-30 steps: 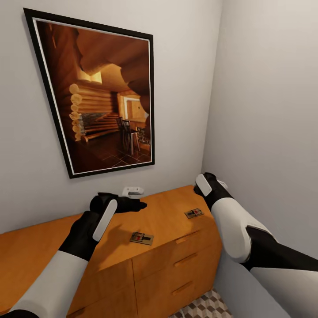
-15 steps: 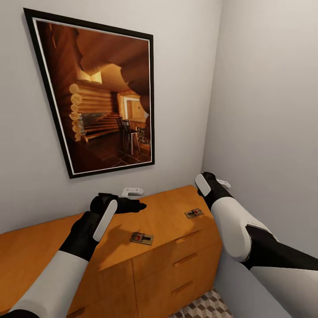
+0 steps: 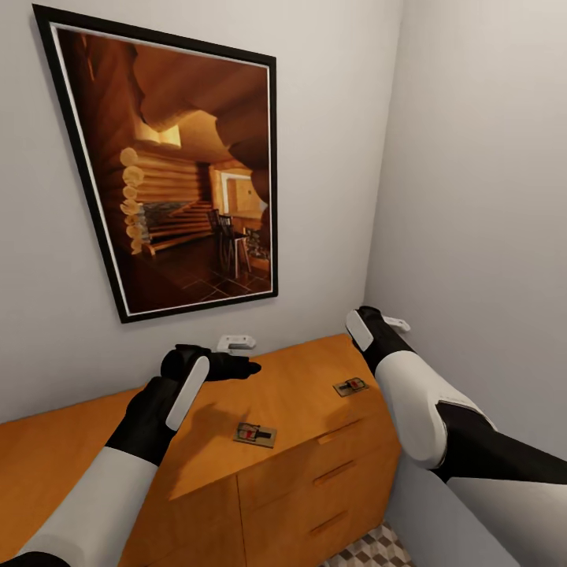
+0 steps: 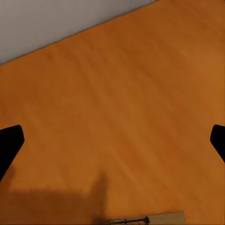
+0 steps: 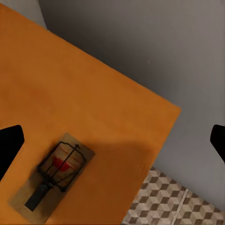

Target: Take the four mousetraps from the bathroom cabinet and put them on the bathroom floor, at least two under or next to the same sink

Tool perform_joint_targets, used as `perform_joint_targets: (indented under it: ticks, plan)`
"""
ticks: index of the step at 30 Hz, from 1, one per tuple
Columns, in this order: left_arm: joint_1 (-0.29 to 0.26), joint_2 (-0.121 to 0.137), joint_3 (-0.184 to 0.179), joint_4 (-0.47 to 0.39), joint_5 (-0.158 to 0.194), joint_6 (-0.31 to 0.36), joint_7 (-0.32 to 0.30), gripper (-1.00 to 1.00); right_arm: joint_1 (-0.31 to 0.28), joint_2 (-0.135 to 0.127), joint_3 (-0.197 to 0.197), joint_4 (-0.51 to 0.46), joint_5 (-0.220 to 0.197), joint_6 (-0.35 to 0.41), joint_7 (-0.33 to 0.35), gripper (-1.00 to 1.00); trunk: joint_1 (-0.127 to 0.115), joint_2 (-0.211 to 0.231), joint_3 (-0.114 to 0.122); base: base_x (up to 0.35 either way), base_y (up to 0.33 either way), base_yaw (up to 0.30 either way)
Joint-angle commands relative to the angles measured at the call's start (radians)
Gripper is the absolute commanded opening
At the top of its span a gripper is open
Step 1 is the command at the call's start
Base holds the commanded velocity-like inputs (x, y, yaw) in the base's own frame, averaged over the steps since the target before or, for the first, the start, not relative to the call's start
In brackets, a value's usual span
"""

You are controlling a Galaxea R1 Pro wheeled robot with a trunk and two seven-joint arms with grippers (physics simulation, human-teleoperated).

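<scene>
1. My left gripper (image 3: 236, 365) hovers above the top of the cabinet (image 3: 94, 449), toward its back edge near the wall. In my left wrist view its two dark fingertips (image 4: 9, 145) stand wide apart at opposite edges with nothing but bare wood between them, so this tool is spread and holds nothing.

2. One mousetrap (image 3: 254, 434) lies flat on the cabinet top, near the front edge above the drawers, just on the near side of and below my left gripper. A sliver of it shows at the edge of my left wrist view (image 4: 145, 219).

3. A second mousetrap (image 3: 350, 387) lies further right on the same top, near the right end and close to my right forearm. My right wrist view shows it clearly (image 5: 52, 176): tan board, dark wire, red mark, flat on the wood.

4. My right gripper is hidden behind its wrist in the head view, but in the right wrist view its fingertips (image 5: 10, 145) sit far apart with nothing between them, so it too is parted and empty, poised above that second trap.

5. A patch of the bathroom floor (image 5: 164, 201) shows past the cabinet's corner, with no trap on it.

6. My judgement: two traps sit on the cabinet ungrasped; the other two I cannot place. Picking, carrying and setting down by the sink all remain.
</scene>
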Motion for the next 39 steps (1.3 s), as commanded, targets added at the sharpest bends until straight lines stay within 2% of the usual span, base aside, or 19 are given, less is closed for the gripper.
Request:
perform_joint_targets:
  ticks: [1, 7, 30, 36, 38, 39]
  plan:
    - [-0.001, 0.000, 0.000, -0.001, 0.007, 0.004, 0.007, 1.00, -0.001, 0.000, 0.006, -0.002, -0.009, 0.003, -0.007, 1.00, 0.000, -0.001, -0.001, 0.104, 0.026, 0.000]
    - [-0.001, 0.000, 0.000, -0.002, 0.007, 0.004, 0.007, 1.00, -0.001, 0.000, 0.021, -0.001, -0.009, 0.003, -0.003, 1.00, 0.000, -0.001, -0.001, 0.040, 0.010, 0.000]
    - [-0.001, 0.000, -0.001, 0.001, 0.009, 0.003, 0.008, 1.00, 0.000, 0.000, 0.025, 0.002, -0.016, -0.003, 0.001, 1.00, 0.000, -0.001, -0.001, 0.041, 0.001, 0.000]
    - [-0.001, 0.000, -0.001, 0.004, 0.009, 0.002, 0.008, 1.00, 0.001, 0.000, 0.023, 0.028, -0.037, -0.002, 0.001, 1.00, 0.000, -0.001, -0.001, 0.003, 0.000, 0.000]
    - [-0.001, 0.000, -0.001, 0.005, 0.009, 0.002, 0.008, 1.00, 0.001, 0.000, 0.023, 0.052, -0.055, -0.005, 0.001, 1.00, 0.000, -0.001, -0.001, 0.001, 0.000, 0.000]
    - [-0.001, 0.000, -0.001, 0.006, 0.009, 0.002, 0.008, 1.00, 0.001, 0.000, 0.023, 0.077, -0.081, -0.010, 0.001, 1.00, 0.000, -0.001, -0.001, 0.000, 0.000, 0.000]
